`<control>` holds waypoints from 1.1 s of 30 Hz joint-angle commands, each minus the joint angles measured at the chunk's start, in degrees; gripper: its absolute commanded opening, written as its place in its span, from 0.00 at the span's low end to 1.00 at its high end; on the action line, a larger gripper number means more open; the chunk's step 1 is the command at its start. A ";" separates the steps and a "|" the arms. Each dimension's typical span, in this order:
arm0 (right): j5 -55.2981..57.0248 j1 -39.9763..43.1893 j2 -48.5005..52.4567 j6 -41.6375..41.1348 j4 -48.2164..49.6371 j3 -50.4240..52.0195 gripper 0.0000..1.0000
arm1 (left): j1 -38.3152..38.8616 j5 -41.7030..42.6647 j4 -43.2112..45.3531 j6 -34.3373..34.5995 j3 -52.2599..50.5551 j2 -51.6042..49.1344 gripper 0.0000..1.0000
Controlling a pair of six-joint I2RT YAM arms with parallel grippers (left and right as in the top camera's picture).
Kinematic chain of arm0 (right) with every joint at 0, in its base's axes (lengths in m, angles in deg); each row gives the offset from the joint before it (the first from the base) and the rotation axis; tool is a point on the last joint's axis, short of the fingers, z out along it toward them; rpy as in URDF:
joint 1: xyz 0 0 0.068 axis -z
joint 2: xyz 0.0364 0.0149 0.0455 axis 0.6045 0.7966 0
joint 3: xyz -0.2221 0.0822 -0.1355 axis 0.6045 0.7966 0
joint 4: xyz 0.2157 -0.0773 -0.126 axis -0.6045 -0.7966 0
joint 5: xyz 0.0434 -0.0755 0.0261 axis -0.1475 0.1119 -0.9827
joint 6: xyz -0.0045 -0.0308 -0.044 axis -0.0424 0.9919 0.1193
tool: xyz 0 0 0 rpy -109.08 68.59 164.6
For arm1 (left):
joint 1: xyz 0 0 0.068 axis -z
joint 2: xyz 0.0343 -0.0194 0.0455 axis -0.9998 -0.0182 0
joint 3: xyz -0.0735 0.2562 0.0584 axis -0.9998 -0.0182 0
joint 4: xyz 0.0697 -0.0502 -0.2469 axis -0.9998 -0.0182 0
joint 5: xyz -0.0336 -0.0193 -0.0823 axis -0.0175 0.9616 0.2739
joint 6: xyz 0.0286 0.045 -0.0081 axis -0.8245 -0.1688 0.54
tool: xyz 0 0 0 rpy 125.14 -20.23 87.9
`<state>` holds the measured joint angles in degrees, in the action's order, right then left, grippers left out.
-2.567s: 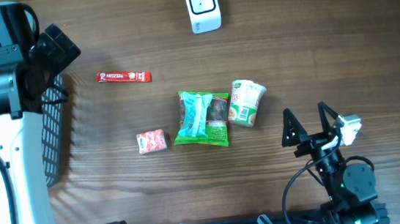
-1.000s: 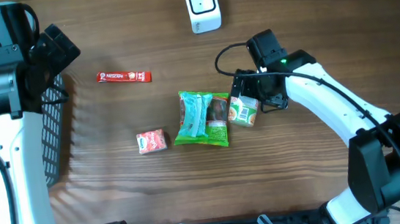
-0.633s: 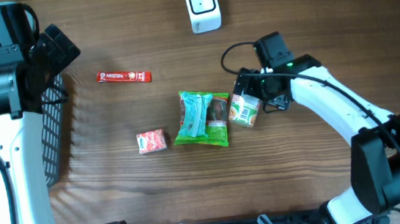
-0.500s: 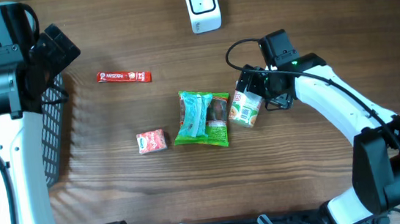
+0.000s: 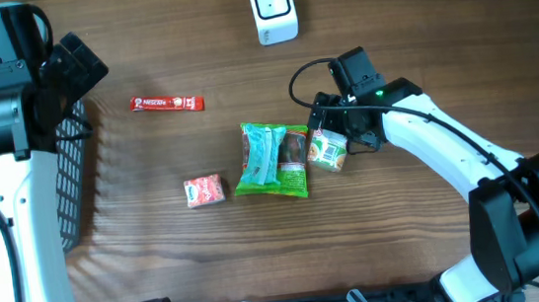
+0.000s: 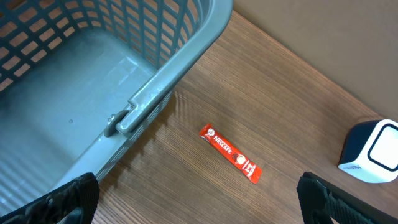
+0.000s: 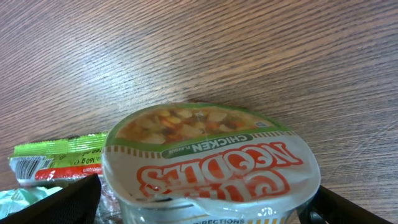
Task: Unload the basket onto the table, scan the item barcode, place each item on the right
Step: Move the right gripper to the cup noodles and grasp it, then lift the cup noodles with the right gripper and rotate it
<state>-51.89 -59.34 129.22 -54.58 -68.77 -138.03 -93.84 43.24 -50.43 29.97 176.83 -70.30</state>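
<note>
Your right gripper (image 5: 335, 131) was spread as wide as it goes over the cup noodles (image 7: 211, 162), one finger to each side of the cup. You could not tell from either view whether a pad was touching it, and nothing was clamped. The cup sat on the wooden table (image 5: 160, 251), its printed lid facing the right wrist camera. It lay just beside the right edge of the green snack bag (image 5: 272, 159), and a barcode on that bag showed at the left of the wrist view. The white scanner (image 5: 273, 8) stood well apart from the cup, near the far edge of the table.

Your left gripper (image 6: 205, 199) was also fully open and empty, hanging above the table beside the grey basket (image 6: 180, 62). A red Nescafé stick (image 5: 167, 103) lay flat between the basket and the scanner. A small pink packet (image 5: 204, 190) rested just left of the snack bag.
</note>
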 commanded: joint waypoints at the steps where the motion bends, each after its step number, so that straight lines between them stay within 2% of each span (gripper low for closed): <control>1: 1.14 -0.17 3.58 -1.46 0.04 0.57 1.00 | -0.26 -0.52 0.02 -0.48 0.70 0.22 1.00; 4: 0.31 -0.17 3.93 -1.68 0.17 0.57 0.97 | -0.26 -0.52 0.02 -0.48 0.70 0.22 1.00; 11: -0.92 -0.13 2.97 0.59 0.31 0.39 0.77 | -0.26 -0.52 0.02 -0.48 0.70 0.22 1.00; 21: 0.37 -0.13 -10.05 12.61 0.48 0.39 0.73 | -0.26 -0.52 0.02 -0.48 0.70 0.22 1.00; 27: 11.80 -0.66 -16.06 12.24 0.04 0.61 0.74 | -0.26 -0.52 0.02 -0.48 0.70 0.22 1.00; 29: 16.83 -2.60 -16.06 12.00 3.87 2.91 0.74 | -0.26 -0.55 0.02 -0.48 0.70 0.22 1.00; 32: 32.06 -8.44 -16.06 10.27 15.69 10.05 0.75 | -0.26 -0.52 0.02 -0.48 0.70 0.22 1.00; 33: 37.42 -10.27 -16.06 10.29 19.63 12.46 0.78 | -0.26 -0.52 0.02 -0.48 0.70 0.22 1.00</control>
<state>-30.69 -65.79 113.79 -43.43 -54.81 -130.09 -93.84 43.24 -50.52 29.97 176.85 -70.30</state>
